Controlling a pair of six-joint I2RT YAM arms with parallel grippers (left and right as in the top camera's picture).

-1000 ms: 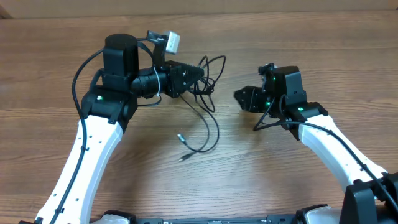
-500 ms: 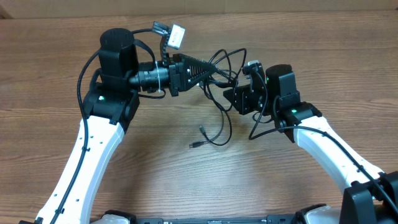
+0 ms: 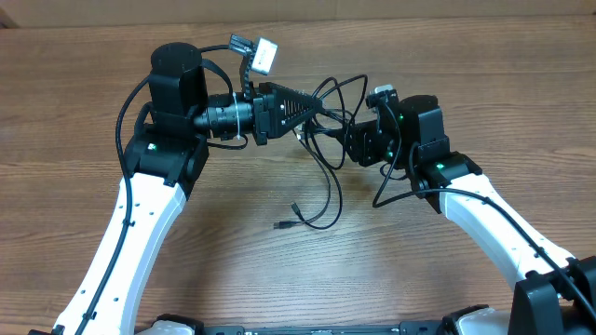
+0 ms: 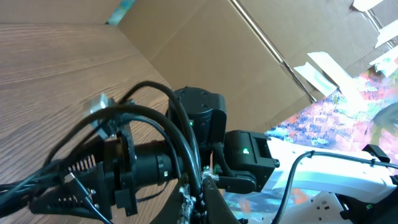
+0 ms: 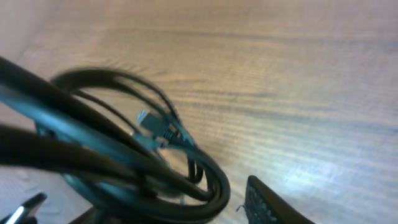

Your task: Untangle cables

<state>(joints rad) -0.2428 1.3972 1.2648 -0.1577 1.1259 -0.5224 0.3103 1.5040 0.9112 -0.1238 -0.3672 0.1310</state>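
1. The left gripper lies level just above centre of the overhead view, pointing to the frame's right. Its fingers taper together to a point and pinch the cables.
2. The right gripper sits right of centre, facing the left one and close to it, with the tangle between them.
3. In the right wrist view the fingers stand well apart, so this gripper is open. Blurred black loops of the cables cross the left half of the frame, very near the lens, with a small plug among them.
4. Overhead, several thin loops arch over the gap between the grippers. One long strand hangs down past centre and curls back left.
5. Two plug ends rest on the table below centre, near each other.
6. In the left wrist view the cables sweep across the middle in dark arcs. The right arm fills the frame behind them, and a cardboard wall stands along the top.
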